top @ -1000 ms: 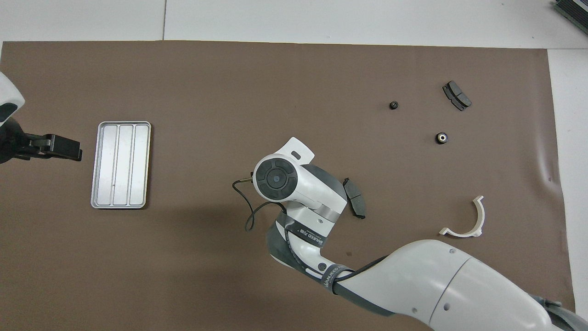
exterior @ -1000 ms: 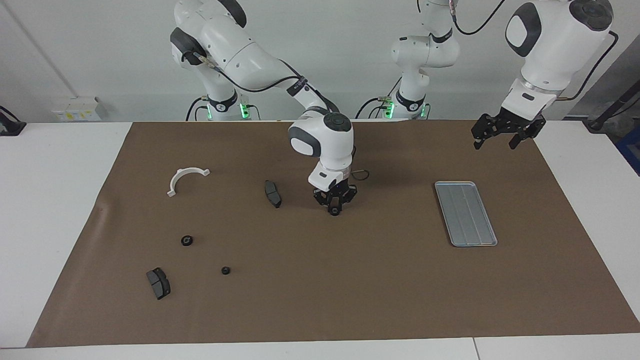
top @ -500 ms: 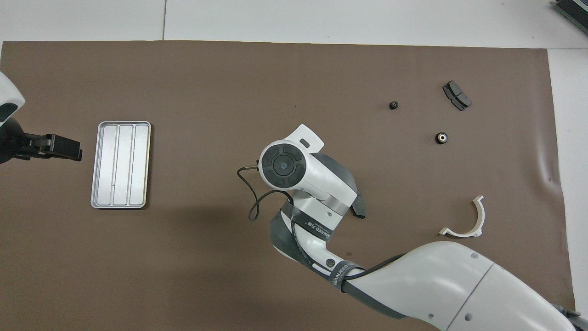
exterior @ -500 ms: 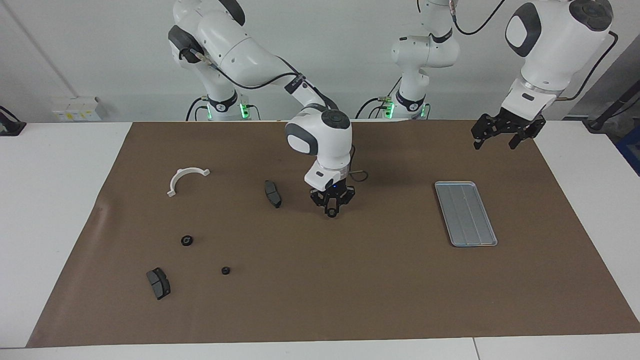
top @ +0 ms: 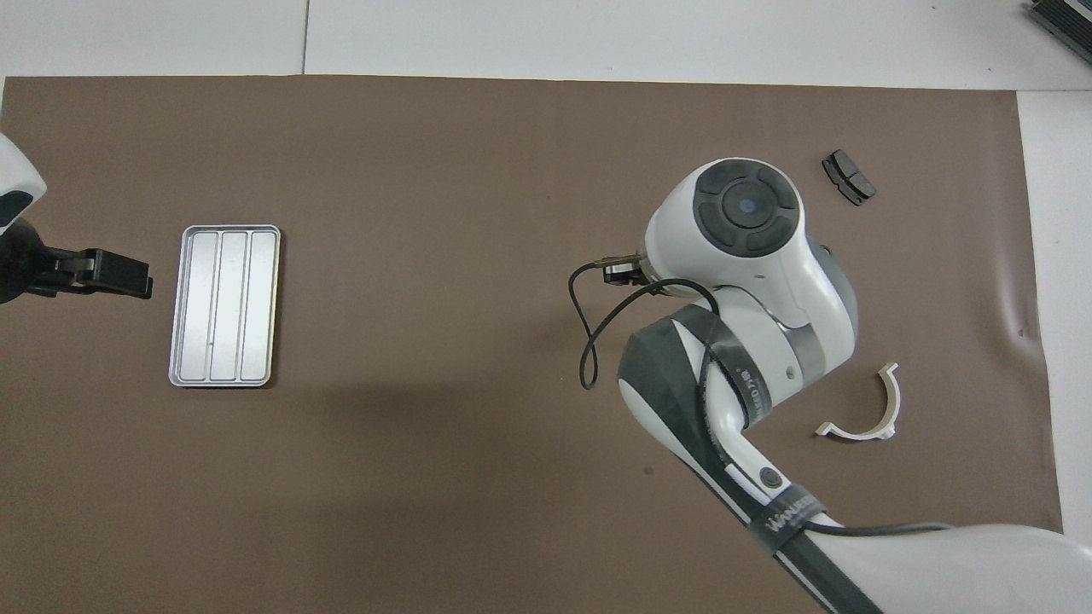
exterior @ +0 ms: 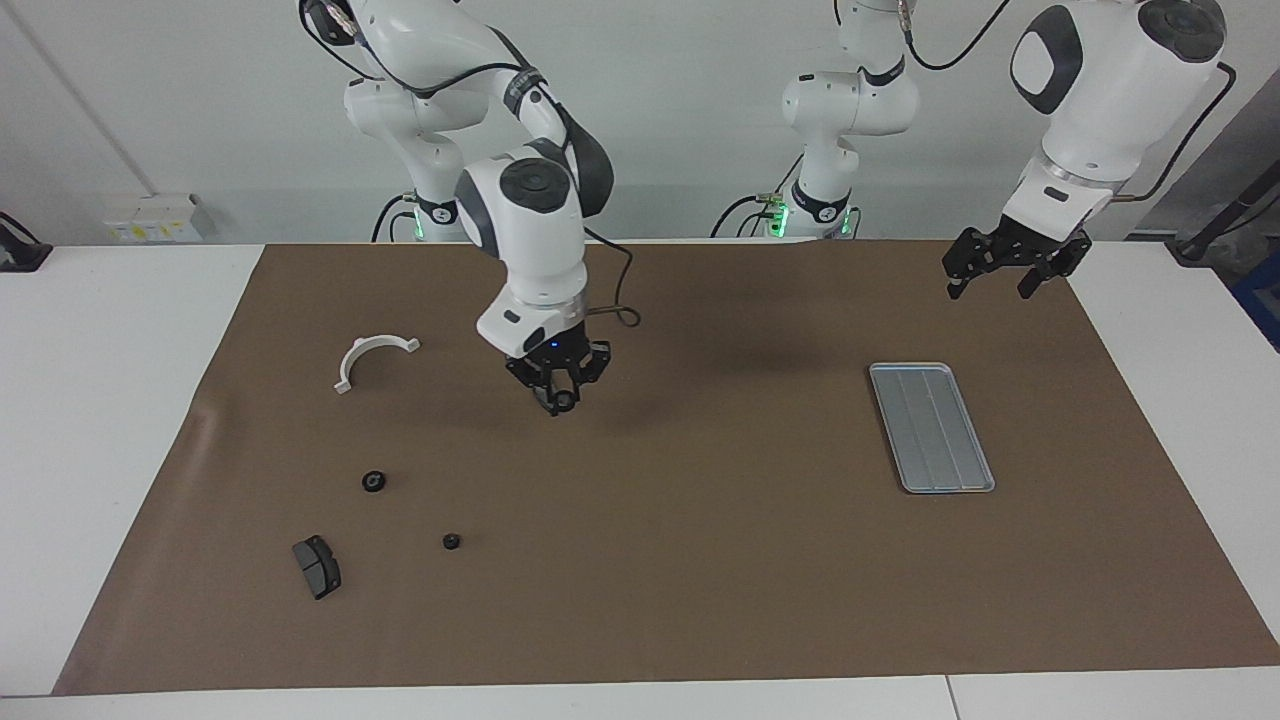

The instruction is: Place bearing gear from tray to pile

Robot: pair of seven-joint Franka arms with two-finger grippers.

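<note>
The silver tray (exterior: 931, 427) lies empty toward the left arm's end of the table; it also shows in the overhead view (top: 224, 305). My right gripper (exterior: 556, 396) is shut on a small dark bearing gear (exterior: 563, 401) and holds it above the mat beside the white half-ring bracket (exterior: 372, 358). In the overhead view the right arm's hand (top: 746, 213) hides the gripper. The pile's brake pad (exterior: 317, 566) lies farthest from the robots. The second brake pad is hidden by the right gripper. My left gripper (exterior: 1008, 272) waits open, in the air by the tray.
Two more small black bearing gears (exterior: 374, 481) (exterior: 451, 541) lie on the brown mat (exterior: 700, 560) between the bracket and the brake pad. The bracket (top: 863, 408) and the brake pad (top: 848, 176) also show from overhead.
My right gripper has carried the bearing gear from the mat's middle toward the right arm's end, and now covers the middle brake pad. The left arm has not moved.
</note>
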